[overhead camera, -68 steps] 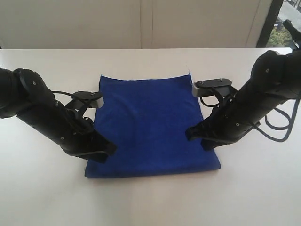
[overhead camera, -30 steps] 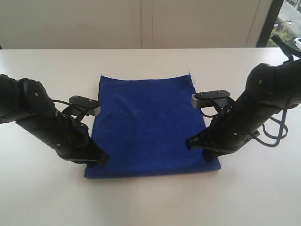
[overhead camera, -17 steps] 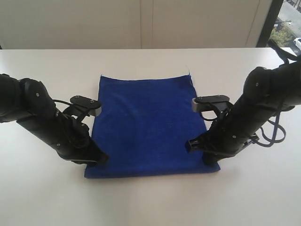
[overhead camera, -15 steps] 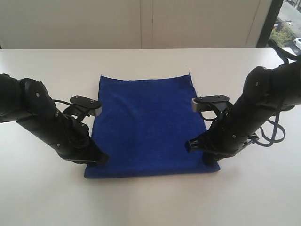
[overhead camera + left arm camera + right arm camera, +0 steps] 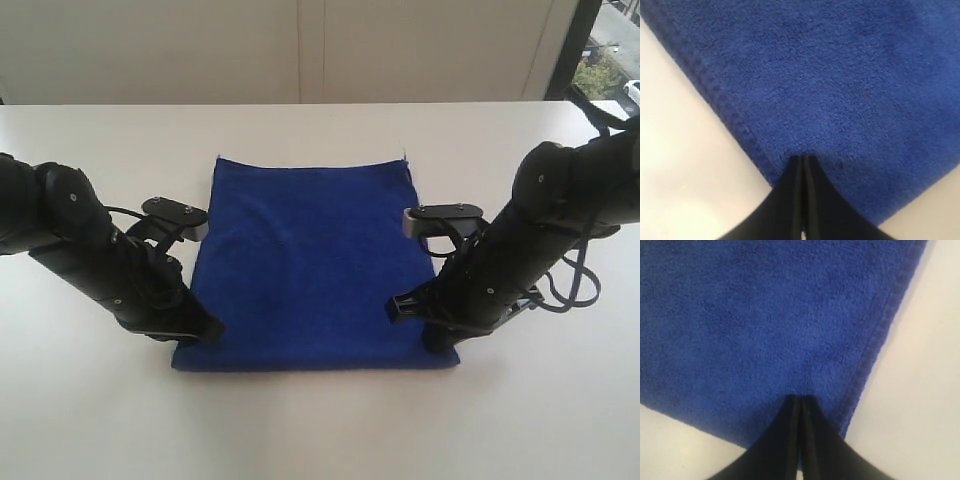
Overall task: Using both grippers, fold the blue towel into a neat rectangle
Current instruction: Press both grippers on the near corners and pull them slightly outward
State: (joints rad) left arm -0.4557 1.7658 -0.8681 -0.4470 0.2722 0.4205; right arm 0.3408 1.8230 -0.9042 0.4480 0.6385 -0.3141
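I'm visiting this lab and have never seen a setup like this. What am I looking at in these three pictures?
This is a two-armed robot working at a white table. The wide picture comes from a camera off the arms. In it the left arm and the right arm, both black and jointed, reach in from either side. Between them the blue towel lies flat. The two close-up pictures come from small cameras on each wrist, looking along that arm's jaws. In both, the jaws are closed, with their tips meeting on the cloth at one of the two corners nearest the wide camera. They seem to pinch the towel there, though the pinched bit itself is hidden.
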